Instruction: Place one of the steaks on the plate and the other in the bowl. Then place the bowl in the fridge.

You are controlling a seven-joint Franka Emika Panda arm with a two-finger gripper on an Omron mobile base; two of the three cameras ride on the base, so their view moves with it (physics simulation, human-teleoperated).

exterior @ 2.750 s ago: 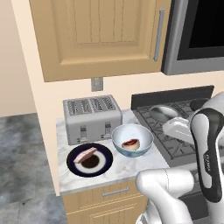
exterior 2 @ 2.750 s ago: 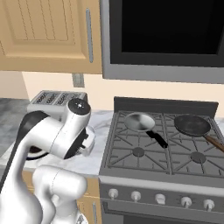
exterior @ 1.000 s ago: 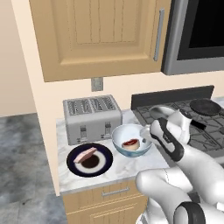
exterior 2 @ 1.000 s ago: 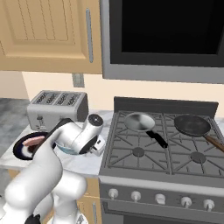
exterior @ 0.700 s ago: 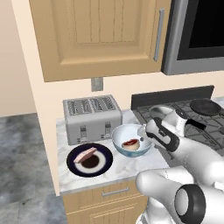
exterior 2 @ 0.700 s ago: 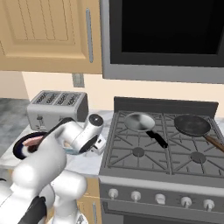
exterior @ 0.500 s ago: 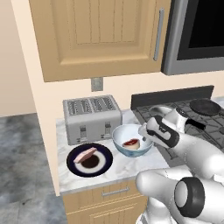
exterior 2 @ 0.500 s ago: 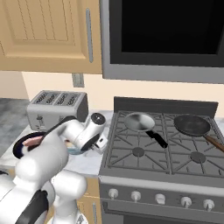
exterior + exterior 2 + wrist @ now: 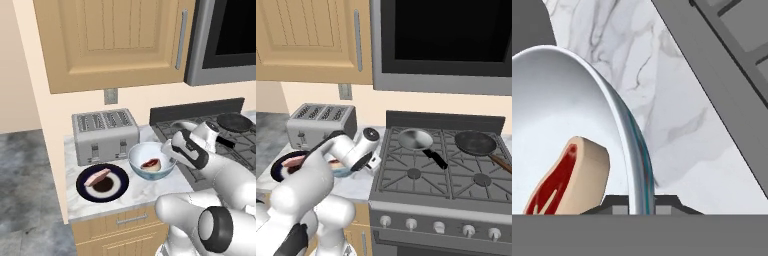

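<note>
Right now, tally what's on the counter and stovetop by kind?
Steaks: 2 (dark red steak, pale pink steak)
Dishes: 2 (bowl, plate)
Pans: 2 (silver pan, dark pan)
Toaster: 1
Total: 7

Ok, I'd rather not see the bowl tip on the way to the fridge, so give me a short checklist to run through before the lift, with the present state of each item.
1. Pale steak on the plate: ok.
2. Red steak inside the bowl: ok.
3. Gripper astride the bowl's rim, one of the jaws inside and one outside: ok, in the hand view.
4. Jaws clamped tight on the rim: cannot tell; they sit close to it.
5. Bowl standing level on the counter: ok.
6. Toaster apart from the bowl: ok.
</note>
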